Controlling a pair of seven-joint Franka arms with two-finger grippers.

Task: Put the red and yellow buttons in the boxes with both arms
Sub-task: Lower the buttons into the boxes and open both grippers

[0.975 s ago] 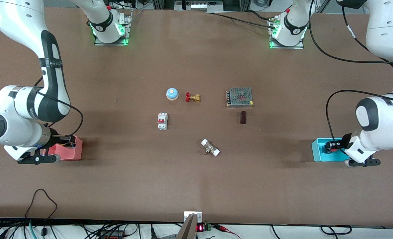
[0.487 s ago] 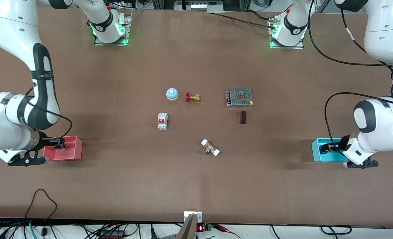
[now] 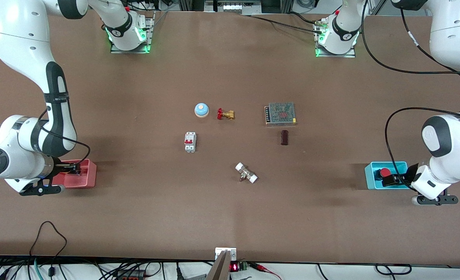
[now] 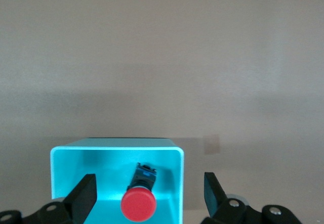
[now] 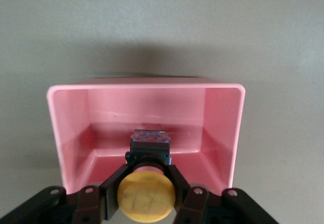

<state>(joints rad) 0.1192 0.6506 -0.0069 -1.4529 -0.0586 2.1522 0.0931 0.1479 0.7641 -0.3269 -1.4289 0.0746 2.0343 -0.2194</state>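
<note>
The red button (image 3: 385, 172) lies on its side in the cyan box (image 3: 370, 171) at the left arm's end of the table. My left gripper (image 3: 403, 179) is open and empty, just off the box's edge. In the left wrist view its fingers (image 4: 85, 193) stand wide apart on either side of the red button (image 4: 137, 205) in the cyan box (image 4: 116, 145). My right gripper (image 3: 74, 169) is shut on the yellow button (image 5: 147, 196) and holds it low over the pink-red box (image 3: 89, 177), whose rim (image 5: 147, 86) shows in the right wrist view.
In the table's middle lie a blue dome with a pale base (image 3: 201, 110), a brass valve with a red handle (image 3: 225, 114), a white circuit breaker (image 3: 190, 142), a metal power supply (image 3: 280, 113), a dark block (image 3: 284, 137) and a white-ended fitting (image 3: 246, 173).
My left gripper has opened and drawn back from the cyan box, leaving the red button in it. My right gripper has shifted slightly at the pink-red box, still holding the yellow button.
</note>
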